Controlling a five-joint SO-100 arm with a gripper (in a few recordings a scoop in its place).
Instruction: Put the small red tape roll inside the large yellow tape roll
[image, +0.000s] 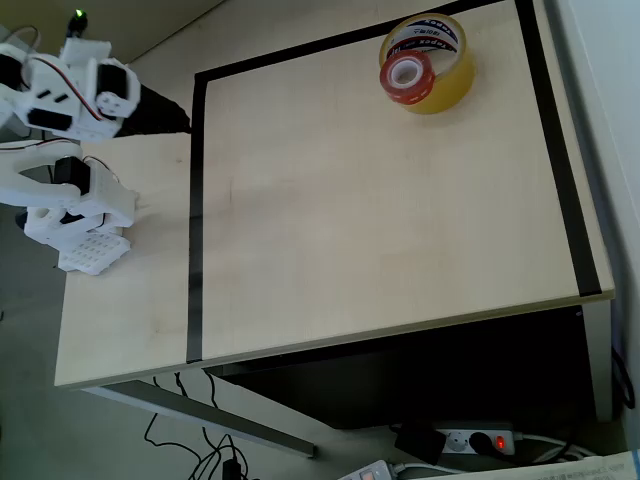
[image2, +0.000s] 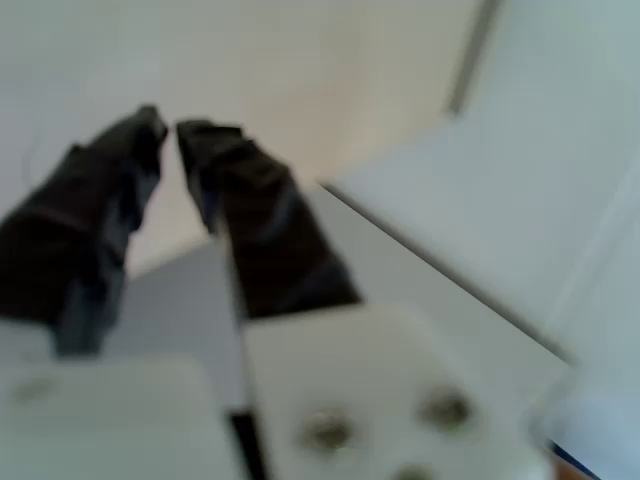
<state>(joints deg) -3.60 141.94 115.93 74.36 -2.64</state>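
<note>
Your claw (image2: 168, 128) sits with its black fingertips almost together and nothing between them, parked at the overhead view's far left, well apart from the rolls. The small red tape roll (image: 407, 75) lies flat, hole upward, over the rim of the large yellow tape roll (image: 428, 62), also flat, near the top right corner of the black-taped pale wood desk (image: 370, 230). A power strip (image: 470, 440) lies on the floor below.

The worktop (image: 350, 200) looks like pale matt wood laminate with faint grain, edged in matt black tape (image: 196, 220). The yellow roll (image: 440, 80) and red roll (image: 406, 76) are glossy translucent plastic tape on white paper-like cores. The fingers (image2: 250, 220) look matt black, blurred, fixed to smooth white plastic with metal screws.
</note>
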